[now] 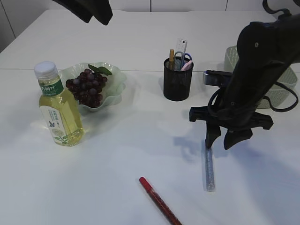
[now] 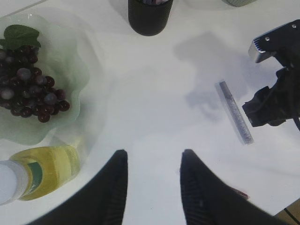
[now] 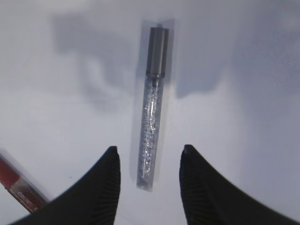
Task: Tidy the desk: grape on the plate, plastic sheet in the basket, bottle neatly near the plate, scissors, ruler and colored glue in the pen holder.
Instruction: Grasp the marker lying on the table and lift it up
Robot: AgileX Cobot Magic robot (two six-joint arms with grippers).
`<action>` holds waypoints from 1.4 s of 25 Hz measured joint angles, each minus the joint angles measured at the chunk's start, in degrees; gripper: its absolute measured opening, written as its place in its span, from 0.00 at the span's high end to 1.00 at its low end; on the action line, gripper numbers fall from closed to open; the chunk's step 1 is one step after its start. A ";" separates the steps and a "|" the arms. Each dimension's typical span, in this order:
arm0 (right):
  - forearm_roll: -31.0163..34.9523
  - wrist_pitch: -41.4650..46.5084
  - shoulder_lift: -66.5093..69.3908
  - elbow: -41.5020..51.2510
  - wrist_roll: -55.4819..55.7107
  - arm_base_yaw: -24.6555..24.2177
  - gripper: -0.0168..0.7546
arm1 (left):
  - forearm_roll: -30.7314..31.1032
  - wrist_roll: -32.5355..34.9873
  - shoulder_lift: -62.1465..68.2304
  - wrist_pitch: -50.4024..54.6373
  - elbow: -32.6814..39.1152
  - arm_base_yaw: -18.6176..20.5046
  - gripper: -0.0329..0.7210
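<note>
Exterior view: grapes point(image 1: 89, 87) lie on the plate point(image 1: 115, 89) near the table's point(image 1: 122, 154) left edge, bottle point(image 1: 57, 107) just beside it; pen holder point(image 1: 178, 78) mid-table; right claw point(image 1: 224, 140) hangs open over the silver glue stick point(image 1: 208, 168); red glue stick point(image 1: 159, 200) at the front edge.
Left wrist view: left claw point(image 2: 152, 180) open, empty, above bare table.
Right wrist view: silver stick lies between the spread fingers point(image 3: 107, 180), untouched.
</note>
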 joint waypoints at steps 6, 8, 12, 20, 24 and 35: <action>0.00 -4.55 0.12 0.00 0.00 0.00 0.53 | 0.00 0.00 0.00 0.00 0.00 0.00 0.58; 0.00 -5.42 0.12 0.00 0.00 0.00 0.53 | 0.10 0.00 0.00 0.00 0.00 0.00 0.58; 0.00 -6.95 0.12 0.00 0.00 0.00 0.53 | 0.10 0.00 0.00 0.00 0.00 0.00 0.58; 2.05 -3.43 4.24 0.00 0.13 0.00 0.53 | -0.35 0.00 0.00 0.00 0.00 0.00 0.58; 2.71 -2.45 5.40 0.00 0.13 0.00 0.53 | -0.35 0.00 0.00 0.00 0.00 0.00 0.58; 4.67 -2.41 8.62 -1.03 0.13 0.00 0.53 | -0.39 0.00 0.00 0.00 0.00 0.00 0.58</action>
